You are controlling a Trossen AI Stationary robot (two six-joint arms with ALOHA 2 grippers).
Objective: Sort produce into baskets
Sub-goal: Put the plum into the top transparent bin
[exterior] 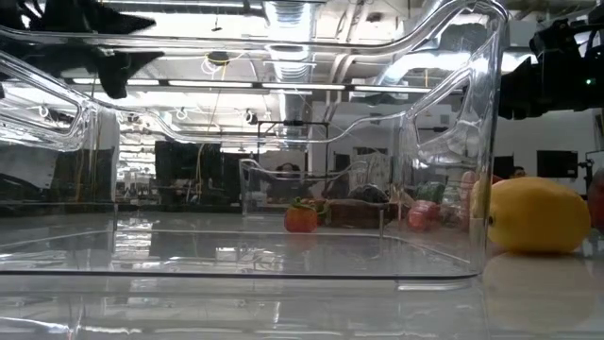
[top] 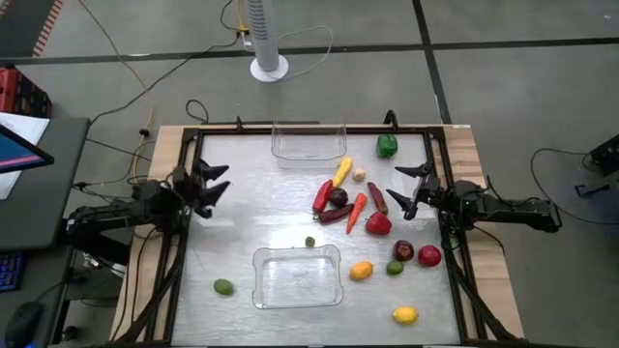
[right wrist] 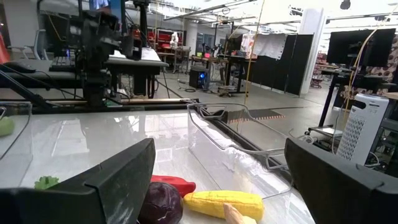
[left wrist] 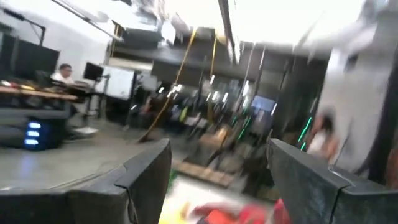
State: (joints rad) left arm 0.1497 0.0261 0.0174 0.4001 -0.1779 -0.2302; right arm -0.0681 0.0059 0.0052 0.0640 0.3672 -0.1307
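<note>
Two clear baskets stand on the white table: one at the far edge [top: 308, 142], one near the front [top: 297, 275]. The produce lies mostly right of centre: a green pepper [top: 387, 146], yellow corn [top: 342, 171], a red chili [top: 322, 196], a carrot [top: 356, 213], maroon pieces [top: 337, 214], a red piece [top: 378, 224], an orange one [top: 361, 271] and a lemon [top: 405, 314]. A lime [top: 223, 286] lies front left. My left gripper [top: 221, 181] stands open at the table's left edge, above the table. My right gripper [top: 397, 184] stands open at the right edge, beside the pile, with nothing between its fingers.
A metal frame [top: 309, 129] runs around the table top. In the low view the near basket's wall [exterior: 444, 142] fills the picture, with the lemon [exterior: 538, 215] to its right. A white fan [top: 268, 39] stands on the floor beyond the far edge. A laptop [top: 14, 150] sits left.
</note>
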